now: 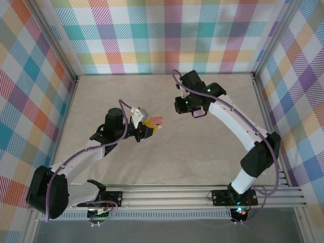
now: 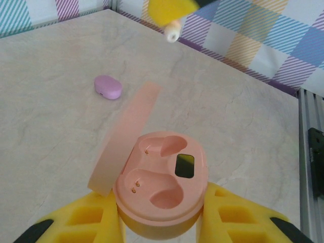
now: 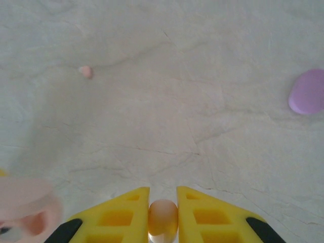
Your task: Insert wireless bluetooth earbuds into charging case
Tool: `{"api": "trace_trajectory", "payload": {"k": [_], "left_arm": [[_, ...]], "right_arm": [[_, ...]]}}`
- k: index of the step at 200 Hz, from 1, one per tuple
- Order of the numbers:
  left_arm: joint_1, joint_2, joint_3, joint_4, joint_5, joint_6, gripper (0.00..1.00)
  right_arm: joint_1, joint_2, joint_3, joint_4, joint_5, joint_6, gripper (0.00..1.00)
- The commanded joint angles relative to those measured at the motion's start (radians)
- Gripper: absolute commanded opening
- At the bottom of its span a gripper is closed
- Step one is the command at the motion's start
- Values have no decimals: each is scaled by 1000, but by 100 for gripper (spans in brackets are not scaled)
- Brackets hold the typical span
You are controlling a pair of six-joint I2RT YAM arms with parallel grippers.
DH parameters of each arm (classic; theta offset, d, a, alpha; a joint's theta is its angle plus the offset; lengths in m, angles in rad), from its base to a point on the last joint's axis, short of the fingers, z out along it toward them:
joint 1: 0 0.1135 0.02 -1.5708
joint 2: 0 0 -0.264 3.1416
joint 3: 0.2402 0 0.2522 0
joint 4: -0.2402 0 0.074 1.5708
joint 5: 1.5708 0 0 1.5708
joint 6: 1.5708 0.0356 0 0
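My left gripper [image 2: 162, 207] is shut on the open salmon-pink charging case [image 2: 161, 178], held above the table. Its lid [image 2: 124, 147] is swung up to the left, and both earbud wells are empty. From above, that case [image 1: 158, 121] sits at the tips of the left gripper [image 1: 151, 126]. My right gripper [image 3: 163, 195] is shut on a pale pink earbud [image 3: 162, 217]. The same earbud [image 2: 172, 32] hangs under a yellow finger [image 2: 171, 7] beyond the case. Another pale pink earbud [image 3: 86, 71] lies loose on the table.
A closed purple oval case [image 2: 108, 87] lies on the table to the right of the pink case, and it is at the right edge [image 3: 308, 92] in the right wrist view. Checkered walls enclose the table. An aluminium rail [image 1: 202, 195] runs along the near edge.
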Motion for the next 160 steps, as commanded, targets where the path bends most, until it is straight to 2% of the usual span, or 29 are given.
{"api": "trace_trajectory", "payload": {"k": [1, 86, 160], "left_arm": [[-24, 16, 16, 89, -45, -15, 7], [-61, 15, 15, 137, -108, -22, 7], [-68, -17, 8, 135, -107, -25, 7]], "right_arm": [[49, -20, 41, -49, 46, 2, 19], [180, 5, 84, -42, 121, -2, 18], [222, 22, 52, 21, 168, 11, 18]]}}
